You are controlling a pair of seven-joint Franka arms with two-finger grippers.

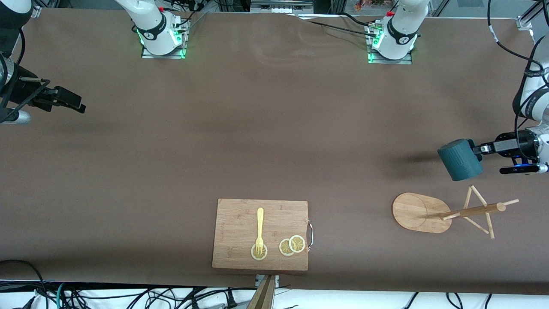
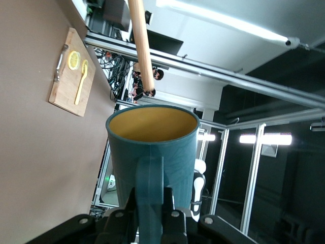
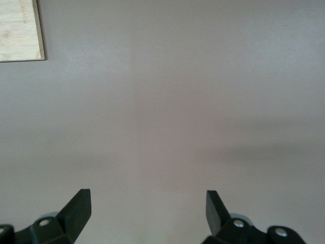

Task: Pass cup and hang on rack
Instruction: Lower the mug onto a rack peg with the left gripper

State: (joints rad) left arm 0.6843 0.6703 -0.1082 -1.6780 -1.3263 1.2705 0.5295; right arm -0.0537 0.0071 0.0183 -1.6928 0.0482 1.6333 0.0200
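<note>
The left gripper (image 1: 477,149) is pinched on the handle of the cup (image 1: 460,159), holding it up in the air on its side over the left arm's end of the table; in the left wrist view the fingers (image 2: 175,216) clamp the handle with the yellowish mouth pointing away from the wrist; from the cup, the rack (image 1: 446,212) stands at about six o'clock in the front view, its oval base on the table, its pole leaning toward three o'clock in that view, pegs bare; one rod of the rack shows just above the cup's rim in the left wrist view, not touching it. The right gripper (image 1: 64,101) waits with fingers spread and empty over the right arm's end of the table. The cutting board (image 1: 260,234), with a fork (image 1: 259,229) and lemon slices (image 1: 292,245), lies at about nine o'clock from the rack. As I judge it, the pass looks finished, the cup being in the left gripper; hanging the cup on a peg remains.
</note>
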